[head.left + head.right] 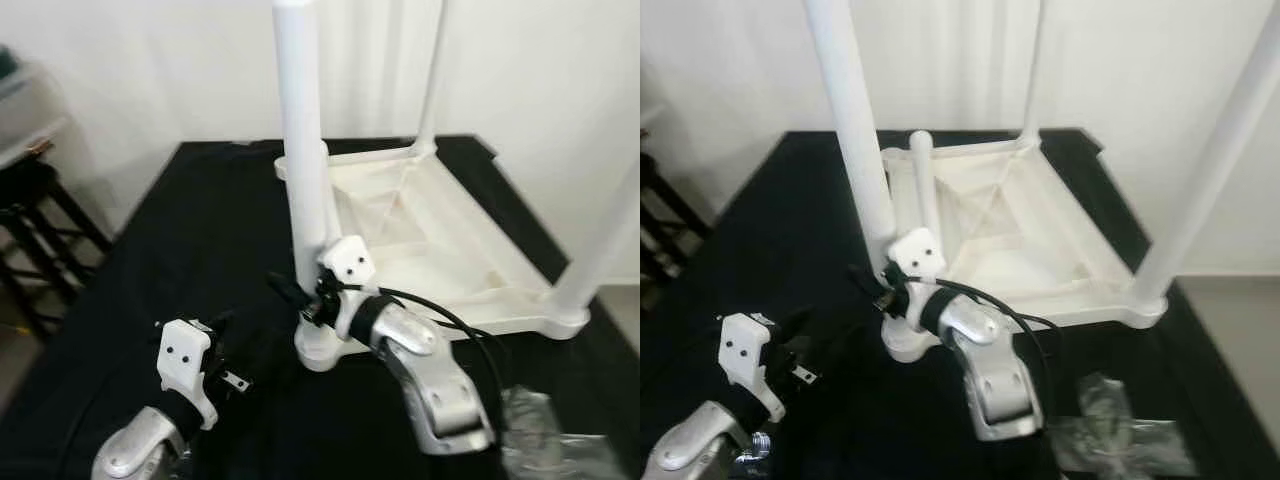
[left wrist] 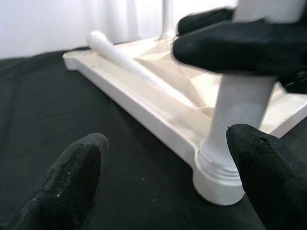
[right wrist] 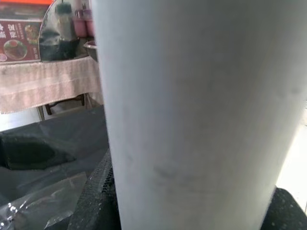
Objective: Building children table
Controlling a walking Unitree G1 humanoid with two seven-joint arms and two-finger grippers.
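I have the white plastic table top [image 1: 1040, 235] lying upside down on the black-covered counter [image 1: 200, 230], with legs standing up from three of its corners. One loose leg [image 1: 927, 190] lies inside the top, leaning on its rim. My right end effector [image 1: 885, 283] is closed around the near corner leg [image 1: 855, 150], low down, just above the socket [image 1: 902, 342] where that leg meets the top. In the right wrist view the leg [image 3: 192, 115] stands between the black fingers [image 3: 96, 196], touching them. My left end effector [image 1: 232, 368] hangs over the black cloth just beside that same corner, its fingers [image 2: 67, 184] spread wide and holding nothing; in the left wrist view the socket [image 2: 218, 177] sits between them, with one fingertip close to it. A crumpled clear plastic bag [image 1: 1120, 425] lies on the counter near the right arm. A dark stool [image 1: 40, 230] stands off the counter's left side.
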